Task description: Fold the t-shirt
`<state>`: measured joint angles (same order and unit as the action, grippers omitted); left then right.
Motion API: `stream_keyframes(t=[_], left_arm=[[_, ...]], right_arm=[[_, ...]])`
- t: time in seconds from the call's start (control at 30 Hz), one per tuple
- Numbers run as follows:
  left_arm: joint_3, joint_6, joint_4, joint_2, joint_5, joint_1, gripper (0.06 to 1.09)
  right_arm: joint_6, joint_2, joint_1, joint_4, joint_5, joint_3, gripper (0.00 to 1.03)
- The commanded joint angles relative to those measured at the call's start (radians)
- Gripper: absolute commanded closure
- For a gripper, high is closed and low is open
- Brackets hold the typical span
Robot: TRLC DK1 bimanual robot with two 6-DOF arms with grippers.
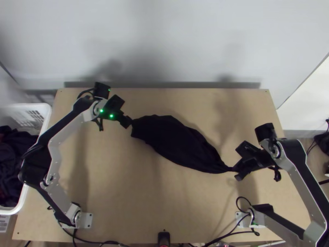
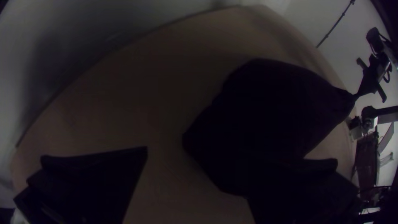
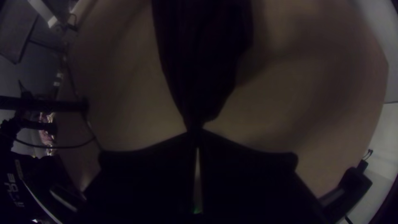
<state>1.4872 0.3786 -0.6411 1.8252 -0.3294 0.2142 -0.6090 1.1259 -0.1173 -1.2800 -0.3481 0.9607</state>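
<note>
The dark t-shirt [image 1: 177, 142] stretches diagonally between the two grippers, bunched lengthwise and narrowing to a twisted point at the right. At its left end is my left gripper [image 1: 128, 122]. In the left wrist view that left gripper [image 2: 195, 155] has its fingers wide apart, and the shirt [image 2: 265, 112] overlaps one finger; both are dark there, so contact is unclear. My right gripper [image 1: 237, 170] holds the shirt's narrow right end. Seen from the right wrist, the right gripper [image 3: 196, 135] is shut on the gathered cloth [image 3: 203, 62].
A white basket [image 1: 47, 119] with dark cloth in it stands beyond the table's left edge. The wooden table [image 1: 135, 197] has bare surface in front of the shirt. A small black device [image 1: 163, 238] and cables lie along the near edge; a pale wall rises behind.
</note>
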Motion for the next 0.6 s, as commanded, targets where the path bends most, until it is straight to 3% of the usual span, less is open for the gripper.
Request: stream_keyframes(t=[0.0, 0.3, 0.5, 0.57], left_arm=[[0.021, 0.002, -0.012, 0.063, -0.025, 0.047, 0.1], [0.074, 0.059, 0.015, 0.14, -0.002, 0.028, 0.1], [0.076, 0.131, -0.077, 0.197, -0.01, 0.068, 0.11], [0.077, 0.131, -0.089, 0.22, -0.025, 0.073, 0.19]], right_arm=[[0.031, 0.005, -0.031, 0.027, 0.0, 0.009, 1.0], [0.029, 0.005, -0.03, 0.027, -0.006, 0.047, 1.0], [0.026, 0.012, -0.027, 0.027, -0.006, 0.047, 1.0], [0.028, 0.017, -0.03, 0.027, -0.006, 0.052, 1.0]])
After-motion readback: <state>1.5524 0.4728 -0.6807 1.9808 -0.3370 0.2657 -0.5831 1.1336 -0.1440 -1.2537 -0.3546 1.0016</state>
